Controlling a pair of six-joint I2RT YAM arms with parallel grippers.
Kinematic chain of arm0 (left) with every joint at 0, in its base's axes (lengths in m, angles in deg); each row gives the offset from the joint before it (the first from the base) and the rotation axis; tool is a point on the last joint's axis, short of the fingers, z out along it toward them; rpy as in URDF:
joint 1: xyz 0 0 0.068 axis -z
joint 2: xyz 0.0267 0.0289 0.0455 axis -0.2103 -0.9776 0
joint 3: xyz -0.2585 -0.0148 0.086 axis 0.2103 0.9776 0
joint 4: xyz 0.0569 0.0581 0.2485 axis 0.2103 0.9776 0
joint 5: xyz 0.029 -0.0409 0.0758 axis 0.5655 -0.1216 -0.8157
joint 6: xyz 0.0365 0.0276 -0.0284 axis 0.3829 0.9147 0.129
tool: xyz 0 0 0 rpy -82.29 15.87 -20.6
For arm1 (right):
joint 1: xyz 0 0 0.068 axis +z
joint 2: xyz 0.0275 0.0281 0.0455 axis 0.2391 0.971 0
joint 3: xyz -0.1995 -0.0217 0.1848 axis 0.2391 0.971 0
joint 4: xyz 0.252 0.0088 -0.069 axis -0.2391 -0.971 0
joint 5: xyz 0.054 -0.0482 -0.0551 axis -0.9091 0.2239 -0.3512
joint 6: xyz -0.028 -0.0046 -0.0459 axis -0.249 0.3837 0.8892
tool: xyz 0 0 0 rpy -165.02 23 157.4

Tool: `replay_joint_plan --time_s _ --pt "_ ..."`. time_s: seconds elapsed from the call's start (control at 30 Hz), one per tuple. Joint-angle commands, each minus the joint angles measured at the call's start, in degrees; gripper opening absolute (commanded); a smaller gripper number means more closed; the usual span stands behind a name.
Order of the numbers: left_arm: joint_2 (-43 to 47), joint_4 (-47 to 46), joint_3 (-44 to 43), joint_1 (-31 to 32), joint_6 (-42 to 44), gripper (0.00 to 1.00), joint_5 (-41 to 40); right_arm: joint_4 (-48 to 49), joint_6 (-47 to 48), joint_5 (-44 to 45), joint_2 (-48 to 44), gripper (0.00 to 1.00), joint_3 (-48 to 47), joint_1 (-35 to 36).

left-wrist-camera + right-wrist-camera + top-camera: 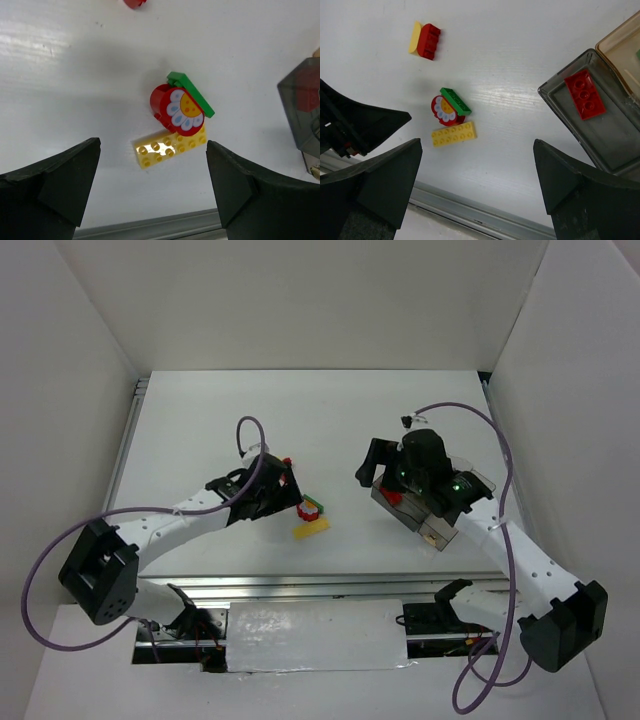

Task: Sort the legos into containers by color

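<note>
Top external view showed white walls (300, 300) around a white table (300, 410). My smoky box (615, 150) sat on it, with one red brick (585, 94) lying flat in a compartment. My right pincer (477, 165) was spread wide and held nothing. My left pincer (151, 170) was spread wide too. Near it on the table lay a yellow plate (170, 146), a round red flower piece (177, 110) and a green piece (192, 92), all touching.
</note>
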Motion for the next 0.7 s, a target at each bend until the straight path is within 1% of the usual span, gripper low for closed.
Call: replay_joint_plan --time_s 0.0,0.03,0.1,0.13,0.2,0.23,0.33,0.43,0.53,0.67 --pt "0.04 -0.04 -1.60 1.79 -12.18 1.00 -2.83 4.84 1.41 0.97 -1.73 1.00 -0.07 0.95" --pt "-0.75 1.11 -2.39 2.58 -15.76 0.99 -3.55 4.49 1.50 1.23 -1.56 1.00 -0.15 1.04" --pt "-3.64 2.69 -5.29 3.55 -18.07 0.99 -4.87 4.05 1.85 1.67 -1.47 1.00 0.37 1.21" --pt "-4.79 6.62 -6.69 4.25 -22.35 0.99 -7.14 4.13 1.85 1.67 -1.64 1.00 1.07 1.30" --pt "-8.30 9.63 -10.39 4.96 -24.93 0.99 -8.30 4.31 1.85 1.67 -2.52 1.00 1.78 1.30" --pt "-9.54 12.34 -11.53 5.66 -28.33 0.99 -9.17 4.31 1.94 1.85 -2.70 1.00 2.30 1.30" --pt "-14.99 16.48 -17.67 6.19 -32.04 0.99 -8.22 3.78 2.11 2.72 -3.92 1.00 2.57 1.30" --pt "-21.22 20.09 -22.15 6.37 -34.51 0.99 -7.17 3.78 2.29 2.20 -4.98 1.00 2.83 1.48" --pt "-23.61 24.04 -25.50 6.37 -35.48 0.99 -7.60 3.87 2.29 1.94 -6.12 1.00 3.36 1.56" --pt "-26.24 23.27 -25.95 6.37 -35.75 0.98 -7.52 4.39 2.47 1.06 -7.27 1.00 4.15 1.57"
